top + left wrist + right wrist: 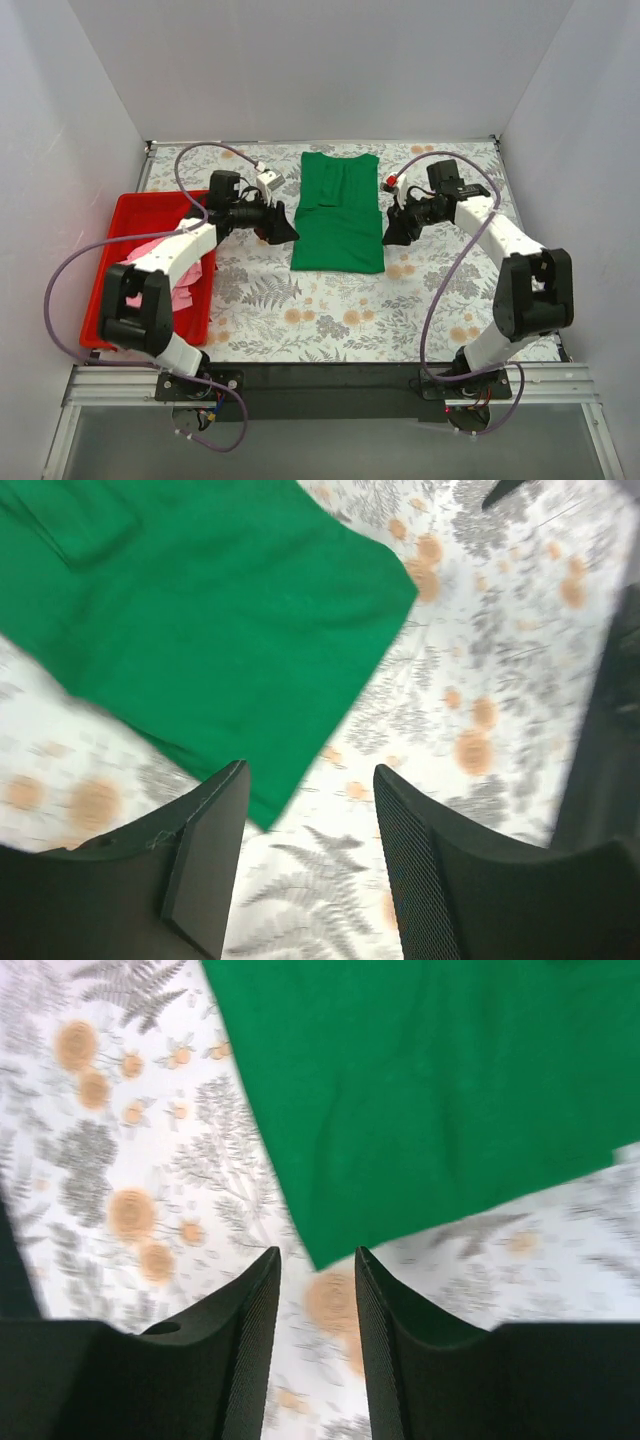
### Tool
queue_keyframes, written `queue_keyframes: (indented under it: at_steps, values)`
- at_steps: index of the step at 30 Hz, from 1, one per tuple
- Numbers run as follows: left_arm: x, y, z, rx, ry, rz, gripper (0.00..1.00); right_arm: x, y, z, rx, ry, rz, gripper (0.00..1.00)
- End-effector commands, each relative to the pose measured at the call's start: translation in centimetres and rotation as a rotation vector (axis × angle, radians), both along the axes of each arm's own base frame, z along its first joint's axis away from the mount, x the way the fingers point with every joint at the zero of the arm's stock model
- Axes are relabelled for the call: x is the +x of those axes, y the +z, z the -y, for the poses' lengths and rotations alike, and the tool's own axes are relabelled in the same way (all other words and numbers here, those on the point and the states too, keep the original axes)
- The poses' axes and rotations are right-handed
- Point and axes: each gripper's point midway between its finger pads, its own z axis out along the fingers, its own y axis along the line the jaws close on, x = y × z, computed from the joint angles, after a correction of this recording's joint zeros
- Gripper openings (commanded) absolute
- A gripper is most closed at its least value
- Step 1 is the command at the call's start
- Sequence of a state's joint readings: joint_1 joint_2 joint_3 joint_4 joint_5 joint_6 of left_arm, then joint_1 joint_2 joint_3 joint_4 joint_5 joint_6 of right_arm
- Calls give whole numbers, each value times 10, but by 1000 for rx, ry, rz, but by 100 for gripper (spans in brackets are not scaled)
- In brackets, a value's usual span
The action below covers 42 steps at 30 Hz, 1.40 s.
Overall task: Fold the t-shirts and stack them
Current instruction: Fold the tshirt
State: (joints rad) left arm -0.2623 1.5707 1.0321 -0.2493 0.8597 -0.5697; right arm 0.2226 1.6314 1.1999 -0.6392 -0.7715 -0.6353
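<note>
The green t-shirt (340, 210) lies flat on the patterned table as a tall narrow rectangle with its sides folded in. It also shows in the left wrist view (190, 610) and in the right wrist view (430, 1090). My left gripper (283, 230) is open and empty, just left of the shirt's lower left side (310, 780). My right gripper (393, 232) is open and empty, just right of the shirt's lower right corner (315, 1257). The pink t-shirt (183, 290) lies crumpled in the red tray, partly hidden by my left arm.
The red plastic tray (120, 215) sits at the left edge of the table. The floral tablecloth (340, 310) covers the table in front of the shirt. White walls close in the back and both sides.
</note>
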Motion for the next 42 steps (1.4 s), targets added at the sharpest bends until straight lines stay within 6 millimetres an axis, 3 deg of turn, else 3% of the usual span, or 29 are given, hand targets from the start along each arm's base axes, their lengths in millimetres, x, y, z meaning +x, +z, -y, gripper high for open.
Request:
queue_keyframes:
  at_steps: [1,4,5,10,13,19,26,32,34,36,37,38,41,42]
  values:
    - [8,-7,-17,179,-114,379,52,14,-6,11,-186,123,286,44]
    - [6,-20,-18,275,-208,600,53,20,-8,7,-267,159,443,48]
    - [0,-32,-19,306,-255,658,53,15,-13,-3,-274,204,504,49]
    - [-7,-54,-4,363,-340,855,53,4,-31,-23,-315,290,604,50]
    - [-10,-67,2,387,-346,899,53,-4,-45,-33,-323,327,611,50]
    - [-14,-86,11,406,-393,893,52,-13,-85,-25,-384,366,551,46]
    - [-15,-110,10,434,-411,842,49,-32,-101,-19,-382,401,509,42]
    - [-20,-127,8,456,-438,795,35,-43,-117,-11,-407,428,473,36]
    - [-21,-128,6,463,-443,783,26,-43,-120,-9,-422,428,466,33]
    - [-24,-128,5,463,-453,768,19,-44,-125,-5,-440,439,458,23]
    - [-25,-125,6,460,-456,772,10,-43,-126,-4,-453,439,462,19]
    - [-26,-122,7,450,-461,767,6,-42,-129,-2,-461,436,456,10]
    - [-23,-108,11,428,-437,746,0,-37,-120,-4,-460,421,451,1]
    - [-24,-105,12,423,-435,724,0,-27,-107,-10,-445,399,468,1]
